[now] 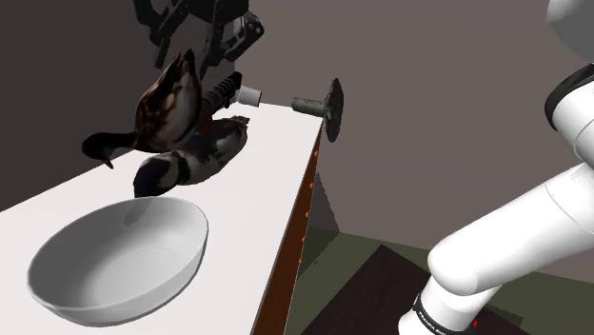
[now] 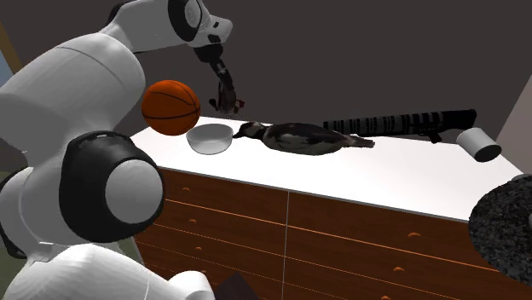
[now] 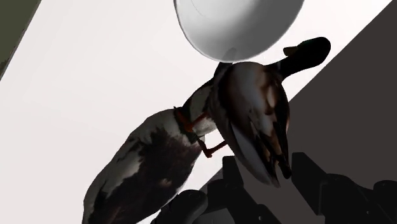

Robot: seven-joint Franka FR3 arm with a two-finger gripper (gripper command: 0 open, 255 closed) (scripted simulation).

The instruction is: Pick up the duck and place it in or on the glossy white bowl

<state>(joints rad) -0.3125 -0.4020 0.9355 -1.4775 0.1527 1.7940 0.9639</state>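
We are clenching the gripper [image 1: 193, 49] on the tail end of the duck [image 1: 169, 103]. The bird is hanging tail-up in the air above the white table top [image 1: 257, 181], its dark head low and pointing toward the shoulder view's left. Just under it a second duck [image 1: 195, 157] is lying on its side on the table, apart from the one we are holding. The glossy white bowl [image 1: 119, 255] is standing upright near that lying duck's head, closer to the camera in the shoulder view, with nothing lying in it.

We are judging the step in hand to be the carry across to the bowl. The grip is sitting far from the bird's bulk, so we are expecting it to swing. We are therefore favouring a slow, level move that is clearing the lying duck, then a descent over the bowl's middle. We are advising release only when the head is nearing the bowl's floor, since a high drop is risking a bounce off the rim.
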